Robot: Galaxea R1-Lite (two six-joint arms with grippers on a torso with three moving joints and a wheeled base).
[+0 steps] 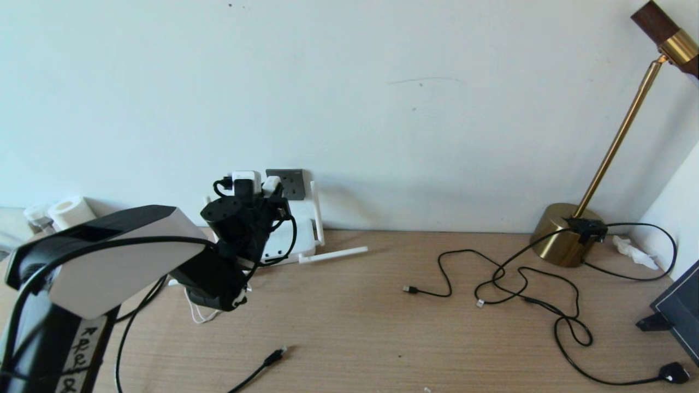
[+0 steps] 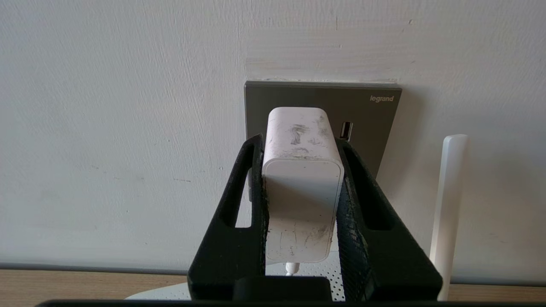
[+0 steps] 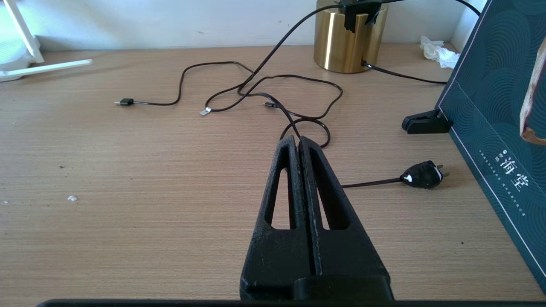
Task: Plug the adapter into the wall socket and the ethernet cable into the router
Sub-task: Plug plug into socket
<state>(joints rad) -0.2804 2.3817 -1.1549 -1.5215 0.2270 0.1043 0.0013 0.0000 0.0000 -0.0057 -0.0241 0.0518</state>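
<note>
My left gripper (image 2: 298, 143) is shut on the adapter (image 2: 300, 187), a scuffed white rounded cube, with one black finger against each side. It holds the adapter right in front of the dark grey wall socket (image 2: 367, 115); the adapter's far end is hidden, so I cannot tell whether it is in the holes. In the head view the adapter (image 1: 247, 177) sits just left of the socket (image 1: 290, 183). The white router (image 1: 297, 234) lies below the socket, one antenna (image 2: 448, 200) upright. The ethernet cable (image 1: 274, 356) lies loose near the front edge. My right gripper (image 3: 298, 140) hovers shut and empty.
Thin black cables with USB-type plugs (image 1: 410, 290) loop across the right half of the wooden table. A brass lamp (image 1: 568, 234) stands at the back right, with a black plug (image 1: 674, 373) and a dark teal box (image 3: 499, 119) nearby. Paper rolls (image 1: 68, 212) stand far left.
</note>
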